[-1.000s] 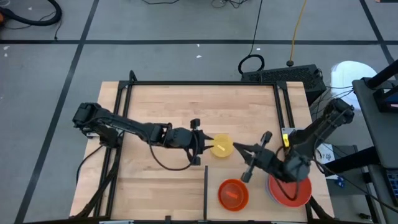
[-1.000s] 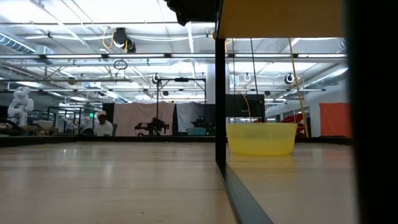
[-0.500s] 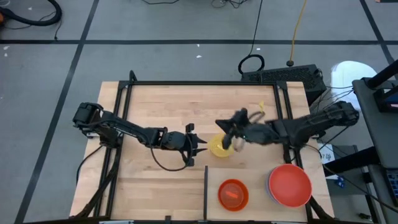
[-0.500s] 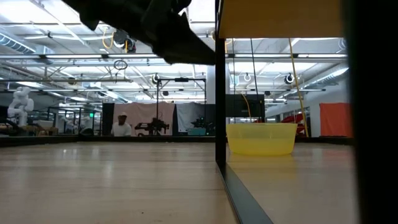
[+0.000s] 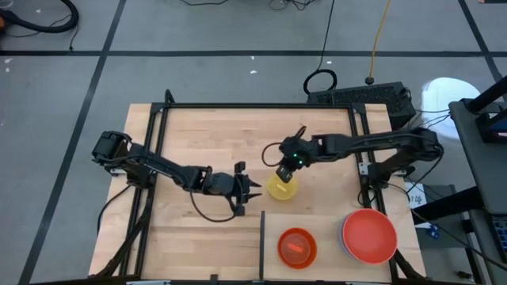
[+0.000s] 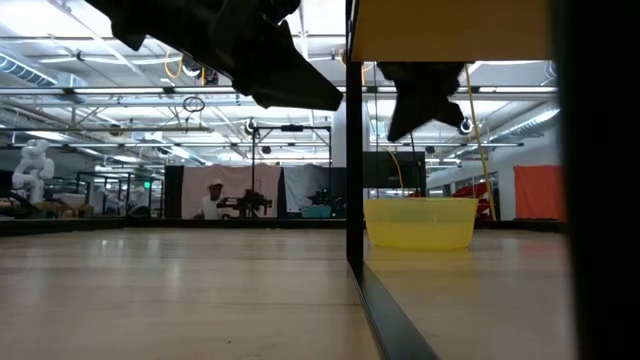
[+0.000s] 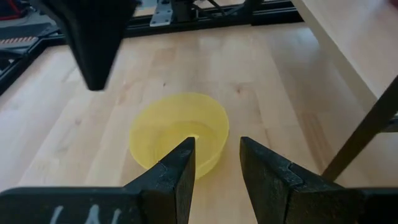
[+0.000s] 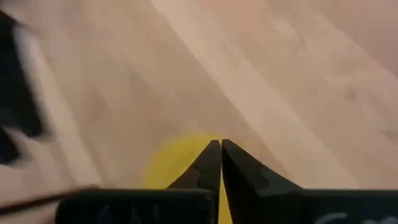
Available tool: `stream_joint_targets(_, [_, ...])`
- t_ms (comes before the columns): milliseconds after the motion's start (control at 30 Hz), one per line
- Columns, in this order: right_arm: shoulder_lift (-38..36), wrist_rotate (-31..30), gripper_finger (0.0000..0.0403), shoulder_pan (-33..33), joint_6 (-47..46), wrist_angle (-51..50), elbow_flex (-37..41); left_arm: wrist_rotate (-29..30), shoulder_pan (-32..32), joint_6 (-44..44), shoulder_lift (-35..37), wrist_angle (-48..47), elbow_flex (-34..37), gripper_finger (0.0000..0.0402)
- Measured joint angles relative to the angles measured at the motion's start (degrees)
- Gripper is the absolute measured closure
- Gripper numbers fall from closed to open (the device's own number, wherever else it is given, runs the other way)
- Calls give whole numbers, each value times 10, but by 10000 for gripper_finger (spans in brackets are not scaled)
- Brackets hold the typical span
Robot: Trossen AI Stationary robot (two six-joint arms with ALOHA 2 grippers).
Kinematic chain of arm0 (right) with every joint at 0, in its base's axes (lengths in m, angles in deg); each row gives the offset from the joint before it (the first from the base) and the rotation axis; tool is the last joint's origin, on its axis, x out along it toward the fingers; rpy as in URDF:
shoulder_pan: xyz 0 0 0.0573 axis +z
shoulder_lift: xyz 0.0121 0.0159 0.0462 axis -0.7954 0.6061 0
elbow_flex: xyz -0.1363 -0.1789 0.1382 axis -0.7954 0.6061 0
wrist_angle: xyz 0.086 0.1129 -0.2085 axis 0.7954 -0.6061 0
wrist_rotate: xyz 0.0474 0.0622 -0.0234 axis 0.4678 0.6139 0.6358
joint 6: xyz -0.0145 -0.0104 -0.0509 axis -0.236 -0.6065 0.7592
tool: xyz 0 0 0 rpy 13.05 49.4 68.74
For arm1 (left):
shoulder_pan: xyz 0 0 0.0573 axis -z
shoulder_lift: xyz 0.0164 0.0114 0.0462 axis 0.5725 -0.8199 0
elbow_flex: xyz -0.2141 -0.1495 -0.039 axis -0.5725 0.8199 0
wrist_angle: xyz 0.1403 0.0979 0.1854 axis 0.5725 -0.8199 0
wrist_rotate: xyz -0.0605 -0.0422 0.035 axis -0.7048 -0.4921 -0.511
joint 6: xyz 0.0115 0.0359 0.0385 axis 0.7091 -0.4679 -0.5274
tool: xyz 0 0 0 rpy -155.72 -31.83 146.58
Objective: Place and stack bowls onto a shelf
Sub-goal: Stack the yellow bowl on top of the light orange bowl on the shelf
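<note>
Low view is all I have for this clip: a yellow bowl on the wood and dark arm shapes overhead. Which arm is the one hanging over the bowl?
Observer: The right gripper; from above it sits over the yellow bowl's far rim.
Operator: Is it holding anything?
Observer: No. In its wrist view the jaws are shut together with nothing between them, the bowl below.
Operator: And the left arm?
Observer: The left gripper is beside the bowl, jaws open and empty, aimed at it without touching.
Operator: Any other bowls?
Observer: An orange bowl and a red bowl sit on the raised shelf at the table's near edge.
</note>
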Motion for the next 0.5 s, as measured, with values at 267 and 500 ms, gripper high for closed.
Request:
stream_joint_targets(267, [55,13,332,1,35,-74,0,6,14,4,0,-1,0,270])
stream_joint_targets(500, [91,-6,281,1,60,-71,0,6,14,12,0,-11,0,270])
